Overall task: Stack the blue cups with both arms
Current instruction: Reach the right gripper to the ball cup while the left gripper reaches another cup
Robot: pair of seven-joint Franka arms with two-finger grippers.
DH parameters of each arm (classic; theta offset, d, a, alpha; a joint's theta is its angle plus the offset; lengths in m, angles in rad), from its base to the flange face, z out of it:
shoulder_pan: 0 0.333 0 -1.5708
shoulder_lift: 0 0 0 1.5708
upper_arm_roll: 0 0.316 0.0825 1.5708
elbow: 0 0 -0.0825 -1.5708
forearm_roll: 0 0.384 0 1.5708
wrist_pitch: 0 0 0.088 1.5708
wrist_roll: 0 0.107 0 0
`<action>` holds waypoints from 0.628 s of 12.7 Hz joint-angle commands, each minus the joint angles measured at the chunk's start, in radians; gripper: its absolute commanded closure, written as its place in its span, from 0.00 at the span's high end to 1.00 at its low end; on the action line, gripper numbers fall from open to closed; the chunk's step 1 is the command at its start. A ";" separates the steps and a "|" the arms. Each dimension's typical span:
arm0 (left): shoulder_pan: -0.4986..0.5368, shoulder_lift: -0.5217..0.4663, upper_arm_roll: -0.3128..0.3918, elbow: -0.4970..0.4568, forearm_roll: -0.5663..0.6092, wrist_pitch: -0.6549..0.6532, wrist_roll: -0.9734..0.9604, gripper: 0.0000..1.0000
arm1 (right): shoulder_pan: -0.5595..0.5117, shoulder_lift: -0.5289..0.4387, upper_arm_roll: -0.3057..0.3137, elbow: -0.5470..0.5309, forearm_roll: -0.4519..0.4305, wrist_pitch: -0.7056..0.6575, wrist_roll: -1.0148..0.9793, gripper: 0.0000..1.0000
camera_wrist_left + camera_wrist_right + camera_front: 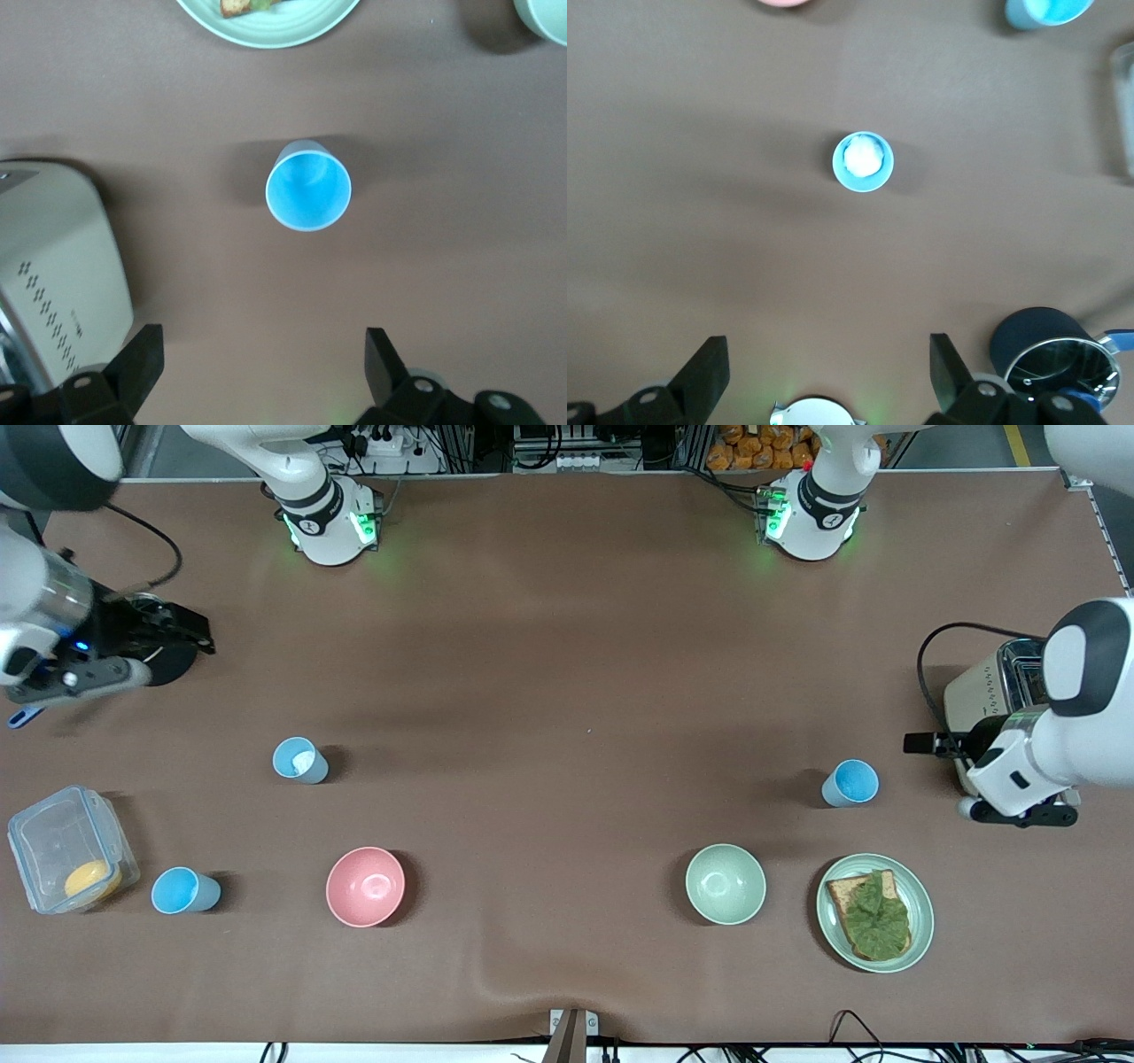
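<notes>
Right now your three cups (300, 761) (184, 891) (850, 783) stand apart on the table (567, 646), none stacked. Both grippers hang with jaws released and empty: left gripper (264, 372) over the table beside the toaster (992, 691), right gripper (828, 376) over its own end.

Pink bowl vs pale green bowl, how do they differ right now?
Colour: the pink bowl is salmon pink, the pale green bowl a muted green.
Place: the pink bowl sits toward the right arm's end of the table, the pale green bowl toward the left arm's end.
Neighbours: the pale green bowl sits beside the plate with bread and greens; the pink bowl has no plate beside it.
Shared: both upright, empty, alike in size and shape.
</notes>
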 commanded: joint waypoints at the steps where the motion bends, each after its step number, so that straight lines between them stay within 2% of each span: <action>1: -0.004 0.056 -0.004 0.025 0.021 0.050 0.001 1.00 | 0.025 0.133 -0.010 0.016 0.000 0.032 0.013 1.00; 4: -0.003 0.075 -0.005 0.014 0.021 0.157 -0.004 1.00 | -0.004 0.259 -0.012 -0.028 0.000 0.168 0.013 1.00; 8: -0.003 0.093 -0.005 0.013 0.021 0.173 -0.010 1.00 | -0.074 0.384 -0.010 -0.094 0.001 0.386 0.013 1.00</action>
